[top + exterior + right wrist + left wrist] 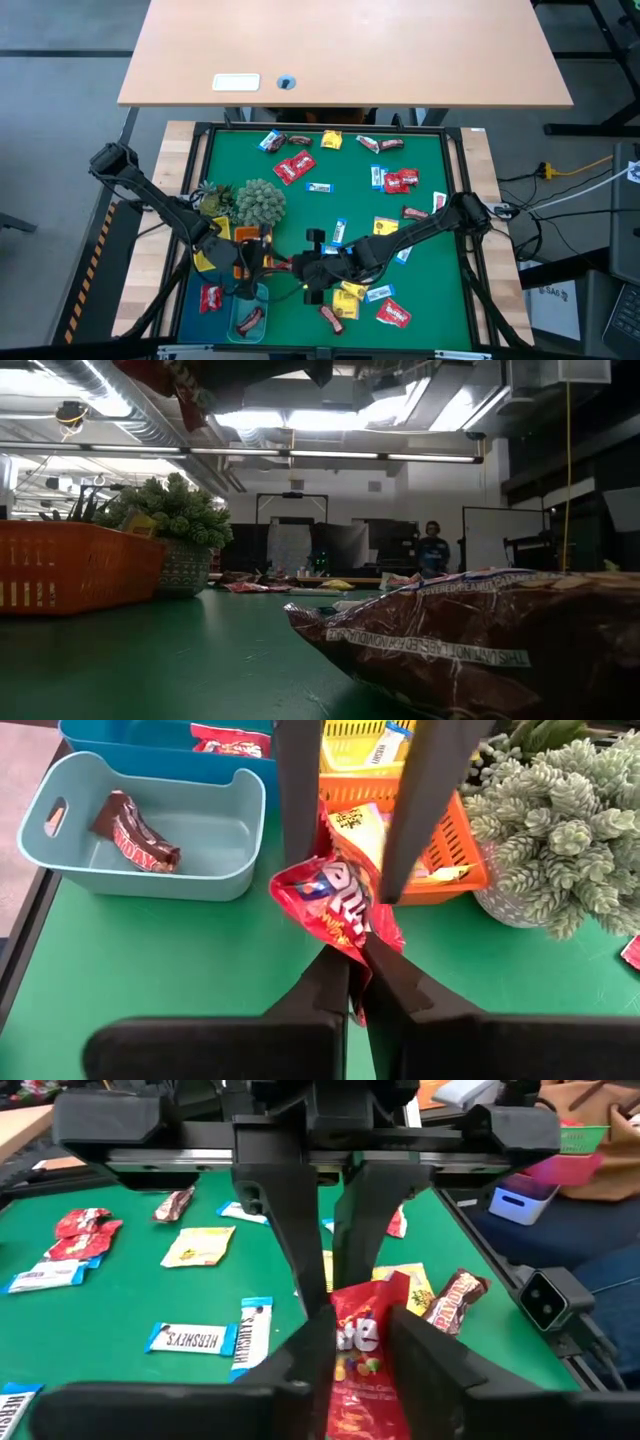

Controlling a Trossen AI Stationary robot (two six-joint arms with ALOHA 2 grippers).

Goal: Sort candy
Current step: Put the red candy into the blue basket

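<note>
Both pincers meet on one red candy packet (338, 912), held up off the green worktop (300, 210) between them. Right pincer (357, 960) is clamped on one end of the packet, fingers (330, 982) pressed nearly together. Left pincer (360, 1342) is closing on the other end of the same packet (357, 1355); its two dark fingers (296, 790) show in the right wrist view, still apart around the wrapper. In the high view the two pincers sit tip to tip, left (262, 262) and right (312, 272).

Just beyond the held packet from the right pincer: orange tray (462, 870) with a yellow packet (362, 830) inside, teal tray (140, 880) beside it holding one dark brown bar (135, 830), blue tray (150, 732) behind with a red packet (232, 740). Spiky plant ball (555, 830) stands next to the orange tray.

Ahead of the left pincer, loose candy on the worktop: blue-white wrappers (190, 1340), yellow packet (198, 1246), red packets (82, 1232), brown bar (456, 1300) near the held packet.
</note>
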